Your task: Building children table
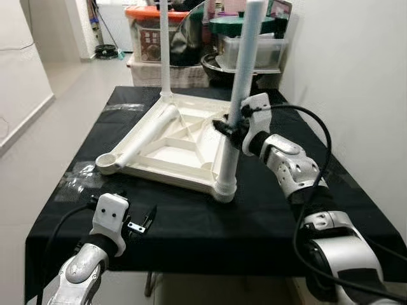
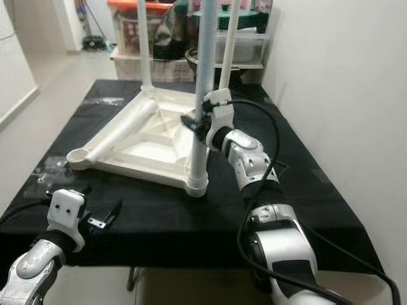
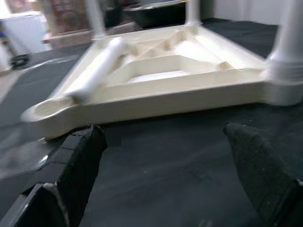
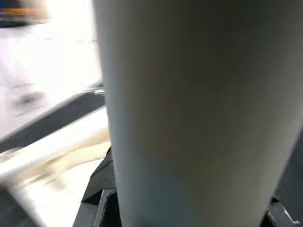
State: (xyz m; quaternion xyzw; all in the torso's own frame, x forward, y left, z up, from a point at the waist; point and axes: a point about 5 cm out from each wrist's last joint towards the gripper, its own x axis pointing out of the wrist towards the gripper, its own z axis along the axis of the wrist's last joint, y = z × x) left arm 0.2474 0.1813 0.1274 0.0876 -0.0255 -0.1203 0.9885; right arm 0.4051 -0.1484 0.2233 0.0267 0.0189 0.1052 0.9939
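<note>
A white children's table top lies upside down on the black-covered table. Upright legs stand in its far left corner and far right corner. My right gripper is shut on a third upright leg seated in the near right corner socket; in the right wrist view this leg sits close between the fingers. A loose leg lies across the underside, pointing at the empty near left socket. My left gripper hovers open at the table's front edge, before that socket.
Storage boxes and a dark bowl stand behind the table. A white wall runs close along the right side. Open floor lies to the left. Clear tape sticks to the cloth near the empty socket.
</note>
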